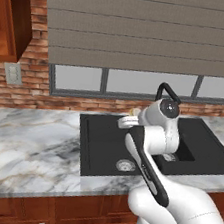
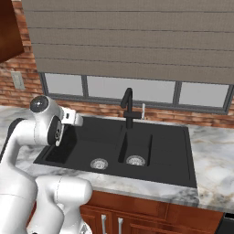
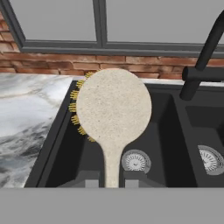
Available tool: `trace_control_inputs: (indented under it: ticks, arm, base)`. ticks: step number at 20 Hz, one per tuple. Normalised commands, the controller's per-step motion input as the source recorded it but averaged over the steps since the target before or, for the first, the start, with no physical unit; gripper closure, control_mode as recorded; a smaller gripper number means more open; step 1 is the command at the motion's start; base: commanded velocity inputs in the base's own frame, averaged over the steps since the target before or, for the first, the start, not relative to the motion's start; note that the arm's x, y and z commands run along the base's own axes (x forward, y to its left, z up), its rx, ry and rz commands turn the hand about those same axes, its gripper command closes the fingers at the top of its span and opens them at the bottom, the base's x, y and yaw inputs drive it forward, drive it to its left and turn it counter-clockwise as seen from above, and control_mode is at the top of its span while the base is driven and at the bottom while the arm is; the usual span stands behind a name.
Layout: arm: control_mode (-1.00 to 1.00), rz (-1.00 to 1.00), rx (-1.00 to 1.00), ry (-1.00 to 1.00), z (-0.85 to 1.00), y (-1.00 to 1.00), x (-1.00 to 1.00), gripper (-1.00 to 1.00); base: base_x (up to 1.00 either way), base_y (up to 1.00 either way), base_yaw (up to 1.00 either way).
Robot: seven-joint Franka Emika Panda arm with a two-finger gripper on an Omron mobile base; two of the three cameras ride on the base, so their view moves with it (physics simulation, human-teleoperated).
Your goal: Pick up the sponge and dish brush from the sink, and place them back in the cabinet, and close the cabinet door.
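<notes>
**Brush held over the sink**

Red brick wall, a grey-framed window and a ribbed grey blind are standing behind a marbled grey-white surface (image 1: pixel 24 137). Set into it is the sink (image 2: pixel 164 155), matte black, with two basins, round silver drains and a curved black faucet (image 2: pixel 129 107).

From the base, the white arm is rising, bending at its elbow and reaching forward over the left basin, with its wrist turned so the hand is pointing toward the wall.

In the hand view, the pincer (image 3: pixel 112 177) is sitting closed on the thin handle of the dish brush (image 3: pixel 113 109), its two dark fingertips (image 3: pixel 87 178) pressing the stem from either side. The brush is cream and speckled, with a flat round head and short yellow bristles peeking out along its left edge. Its head is standing straight out beyond the fingertips, hanging above the left basin and its drain.

At the upper left, a corner of the reddish-brown wooden cabinet (image 1: pixel 14 14) is showing, with an outlet plate below it.
</notes>
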Motion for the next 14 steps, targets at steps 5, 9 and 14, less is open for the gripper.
trace_control_inputs:
  ticks: [5, 9, 14]
  arm:
    - [-1.00, 0.00, 0.00, 0.00, 0.34, -0.17, -0.30, 1.00]
    - [-1.00, 0.00, 0.00, 0.00, 0.32, -0.17, -0.28, 1.00]
    - [-1.00, 0.00, 0.00, 0.00, 0.28, -0.05, -0.29, 1.00]
  base:
    - [0.00, 0.00, 0.00]
    - [0.00, 0.00, 0.00]
    - [0.00, 0.00, 0.00]
